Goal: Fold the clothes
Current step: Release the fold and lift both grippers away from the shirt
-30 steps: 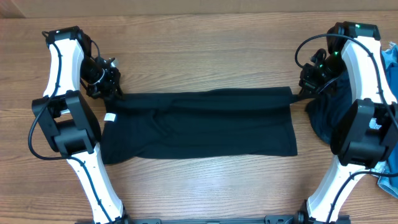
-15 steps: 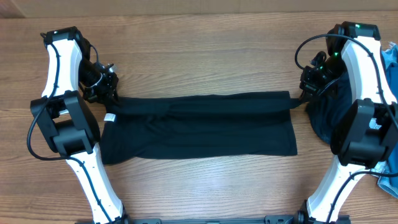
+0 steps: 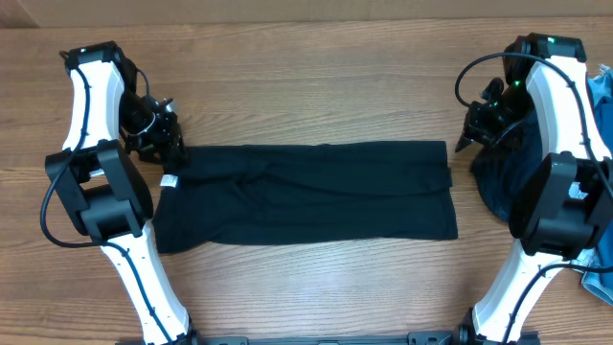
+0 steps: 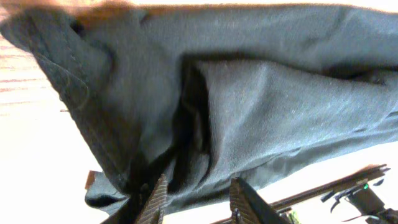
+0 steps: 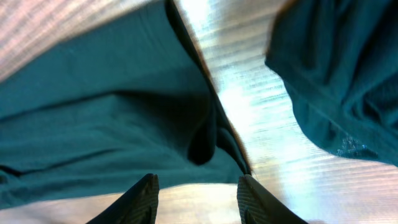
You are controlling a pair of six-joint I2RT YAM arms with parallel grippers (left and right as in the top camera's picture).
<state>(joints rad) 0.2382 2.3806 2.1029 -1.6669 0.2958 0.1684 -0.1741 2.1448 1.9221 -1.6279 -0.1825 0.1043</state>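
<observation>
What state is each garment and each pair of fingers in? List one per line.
T-shirt: folded into a long band, flat on the table, unheld.
Dark blue garment: rumpled heap, unfolded.
Left fingers: open, empty.
Right fingers: open, empty.

A wooden table with grain running left to right carries everything. A near-black T-shirt lies flat across its middle as a long band from left to right. There are a few soft creases toward its left end, where a small white tag shows. Past the shirt's right end, with a narrow strip of bare wood between, a rumpled dark blue garment sits in a heap. Pale blue denim lies at the table's far right edge — only partly in view.
</observation>
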